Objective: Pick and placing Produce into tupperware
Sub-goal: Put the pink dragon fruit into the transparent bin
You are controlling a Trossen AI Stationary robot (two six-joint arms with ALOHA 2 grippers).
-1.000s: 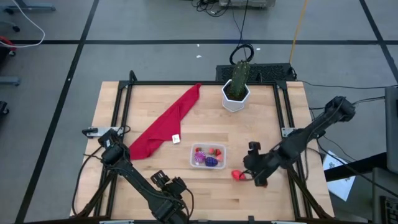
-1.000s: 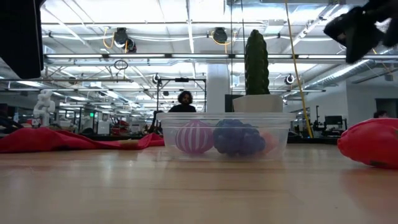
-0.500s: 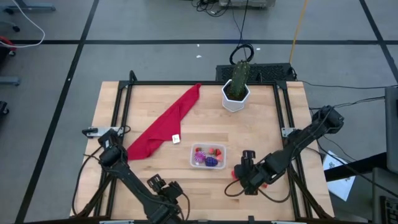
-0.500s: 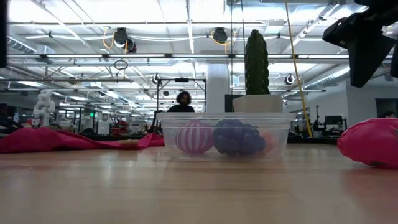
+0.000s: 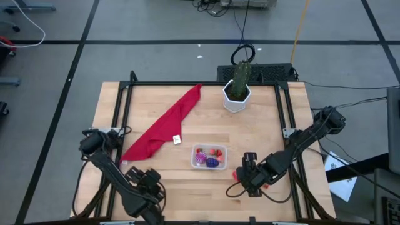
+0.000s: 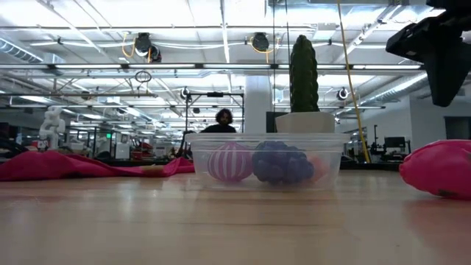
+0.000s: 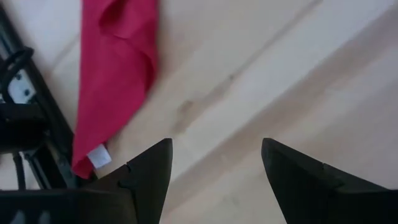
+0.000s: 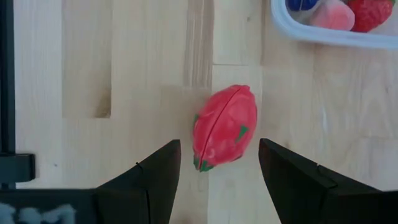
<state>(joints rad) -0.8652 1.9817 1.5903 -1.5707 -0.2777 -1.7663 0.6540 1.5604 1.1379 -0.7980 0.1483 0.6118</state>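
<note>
Left gripper (image 7: 214, 174) is backing toward the table's left edge, open and empty; right gripper (image 8: 217, 168) is hovering open over one red fruit (image 8: 224, 127), several pieces sitting in one tupperware (image 5: 209, 157).

Changes recorded against the earlier views:

- Right end effector (image 5: 240, 181): moved from a position beside the small red-pink toy fruit with green flecks (image 5: 238, 175), toward the counter's near edge; now directly over that fruit, open fingers straddling it in the right wrist view (image 8: 224, 127).
- Left end effector (image 5: 139, 187): shifted from the near-edge centre toward the counter's left side, now nearer the long red cloth (image 5: 164, 123); fingers apart.
</note>
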